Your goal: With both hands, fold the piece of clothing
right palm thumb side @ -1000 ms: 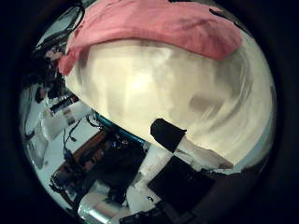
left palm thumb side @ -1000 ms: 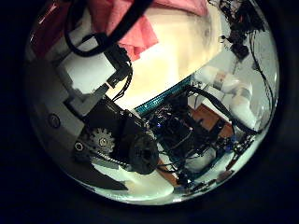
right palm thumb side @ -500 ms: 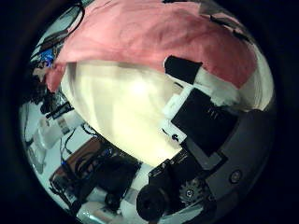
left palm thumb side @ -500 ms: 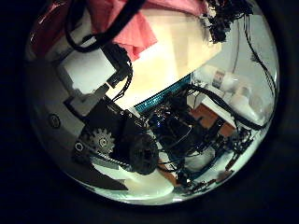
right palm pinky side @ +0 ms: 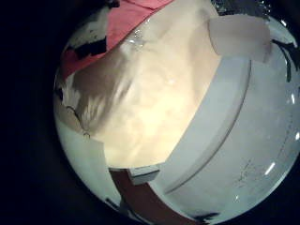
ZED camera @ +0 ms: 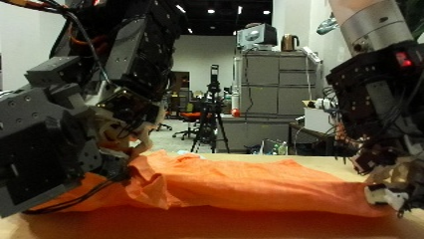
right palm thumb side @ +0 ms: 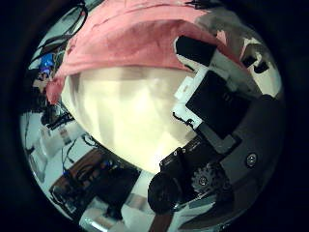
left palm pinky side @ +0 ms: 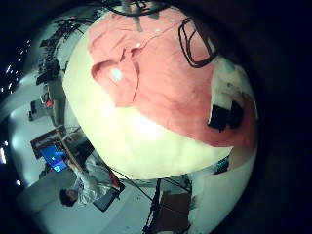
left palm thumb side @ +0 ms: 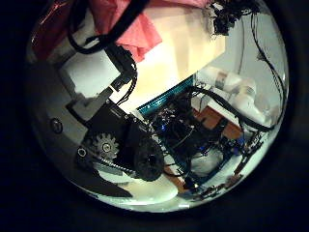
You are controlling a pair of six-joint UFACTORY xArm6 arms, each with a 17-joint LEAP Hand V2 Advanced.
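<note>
I see the orange shirt [ZED camera: 239,184] lying flat and bunched along the lower middle of the outside view, spread on the pale table [ZED camera: 212,224] between my two hands. My left hand [ZED camera: 67,139] fills the left side of that frame, low over the shirt's end; its fingers [ZED camera: 116,154] are down in the cloth there, but I cannot tell whether they pinch it. My right hand [ZED camera: 391,184] sits at the lower right edge, at the shirt's other end, and its grip is just as unclear. From my left little-finger camera the shirt [left palm pinky side: 161,73] covers the upper half, with buttons showing on it. My right thumb camera shows the fabric [right palm thumb side: 126,43] across the top, my fingers [right palm thumb side: 208,92] lying against its edge.
</note>
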